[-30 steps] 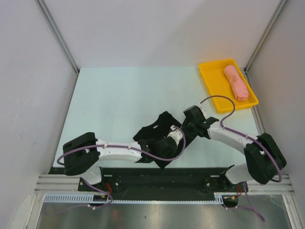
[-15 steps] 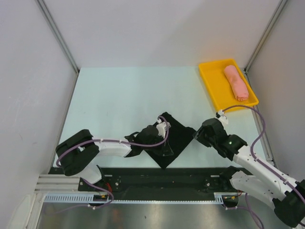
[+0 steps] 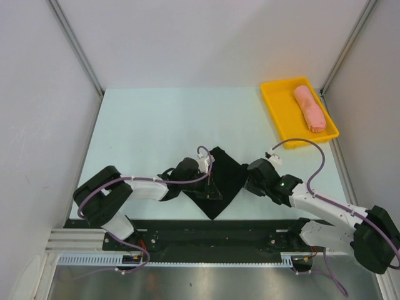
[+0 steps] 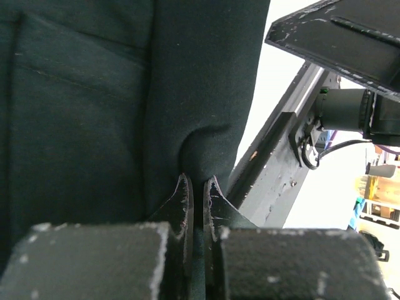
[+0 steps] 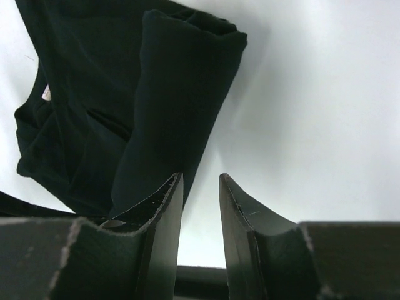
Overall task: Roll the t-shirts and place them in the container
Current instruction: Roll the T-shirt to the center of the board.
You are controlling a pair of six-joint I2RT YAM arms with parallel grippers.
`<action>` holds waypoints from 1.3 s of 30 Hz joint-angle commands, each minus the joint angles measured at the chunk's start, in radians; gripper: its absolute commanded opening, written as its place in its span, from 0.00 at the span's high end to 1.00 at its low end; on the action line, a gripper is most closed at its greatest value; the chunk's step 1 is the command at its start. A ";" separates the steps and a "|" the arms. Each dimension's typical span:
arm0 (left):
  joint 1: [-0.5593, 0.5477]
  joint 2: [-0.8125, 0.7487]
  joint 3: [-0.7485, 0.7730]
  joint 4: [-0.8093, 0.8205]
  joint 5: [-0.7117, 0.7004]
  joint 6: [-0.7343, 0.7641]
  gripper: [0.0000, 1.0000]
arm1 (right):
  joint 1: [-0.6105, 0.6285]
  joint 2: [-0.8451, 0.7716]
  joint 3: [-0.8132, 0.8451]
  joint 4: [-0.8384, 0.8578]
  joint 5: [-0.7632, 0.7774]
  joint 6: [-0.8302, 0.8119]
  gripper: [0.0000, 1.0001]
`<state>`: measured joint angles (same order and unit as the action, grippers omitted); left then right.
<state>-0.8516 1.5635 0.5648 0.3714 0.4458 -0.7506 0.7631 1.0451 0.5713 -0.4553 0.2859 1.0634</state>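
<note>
Black t-shirt [image 3: 225, 178] lies folded on the surface [image 3: 144, 125], near side, one fold clenched in the left end effector [image 4: 197, 180]. Right end effector [image 5: 200, 177] partly open just beside it; pink roll [image 3: 310, 107] in yellow tray [image 3: 279, 109].

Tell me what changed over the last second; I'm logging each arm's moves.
The right gripper drew back off the black t-shirt to the right, then came back and now sits partly open beside its right edge. The left gripper, shut on the cloth, turned nearly in place, and the shirt lies much as before. The pink roll in the yellow tray stayed put.
</note>
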 commanded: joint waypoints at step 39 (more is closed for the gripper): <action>0.063 -0.239 0.237 -0.615 -0.332 0.296 0.37 | -0.054 0.500 0.320 0.136 -0.106 -0.068 0.45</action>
<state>-0.7368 1.4254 0.7322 -0.1478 0.2485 -0.5121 0.7166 1.5112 0.8478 -0.3012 0.1852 1.0012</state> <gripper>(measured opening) 0.600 0.528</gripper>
